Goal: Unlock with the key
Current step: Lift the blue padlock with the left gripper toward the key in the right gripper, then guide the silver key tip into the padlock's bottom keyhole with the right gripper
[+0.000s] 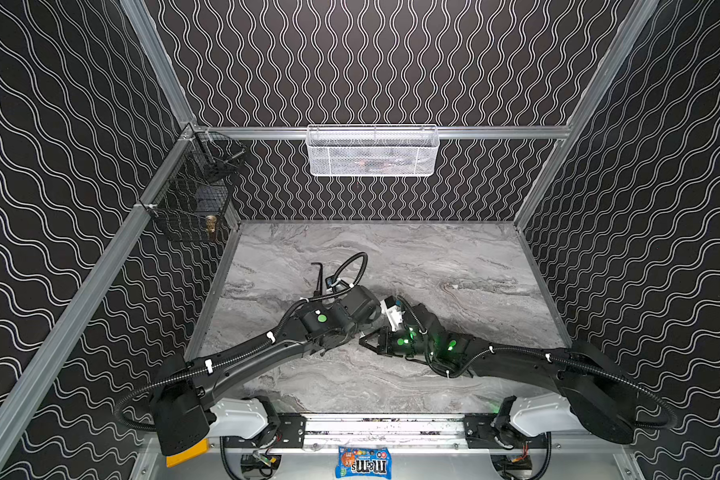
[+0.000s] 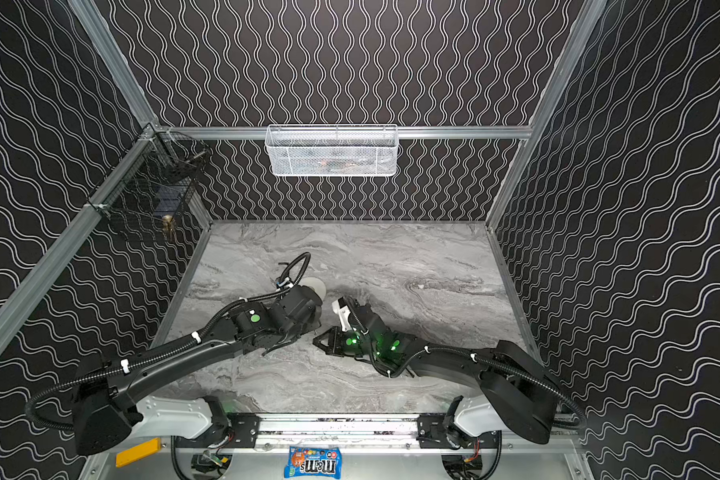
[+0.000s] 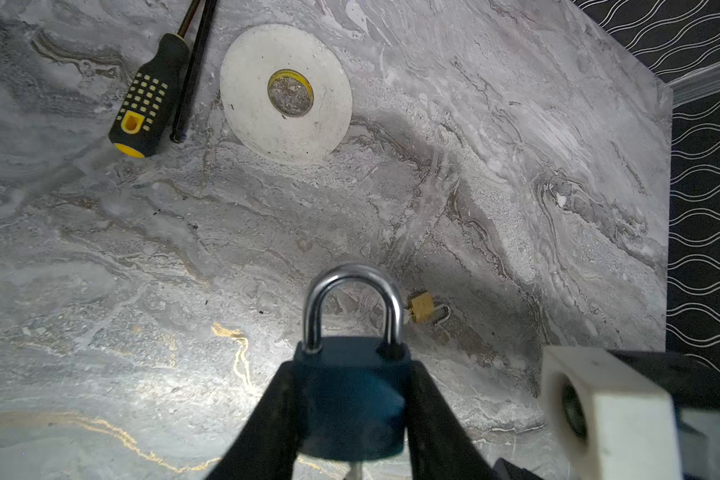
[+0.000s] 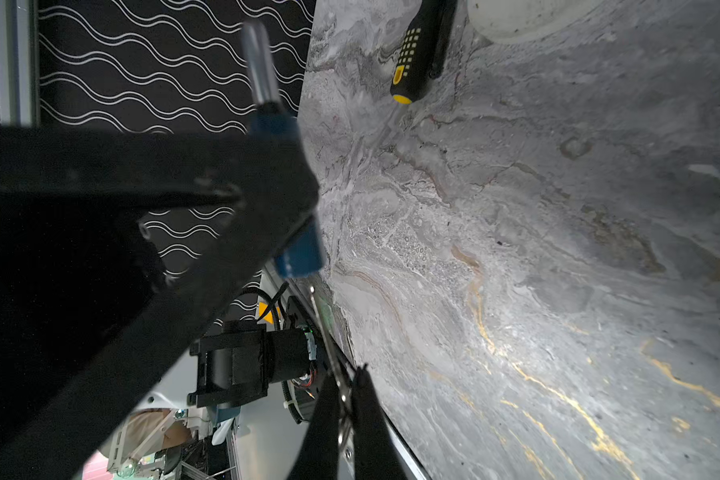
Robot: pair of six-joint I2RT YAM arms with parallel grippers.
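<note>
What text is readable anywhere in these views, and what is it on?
"m&m's": on the candy bag below the front rail, upside down in both top views; its smaller print is too small to read.
Tape roll, yellow core ring: print too small to read.
Nothing else legible.

Arm links (image 1: 246, 357): matte black, rounded shells.
Joint lights (image 1: 321, 318): round, glowing green.
Conduit (image 1: 520, 351): black corrugated hose along each arm.
Cable ties (image 1: 208, 366): white.
Shoulder housings (image 1: 238, 417): white, smooth.
Fingers (image 3: 262, 428): black, tapering wedges.
</note>
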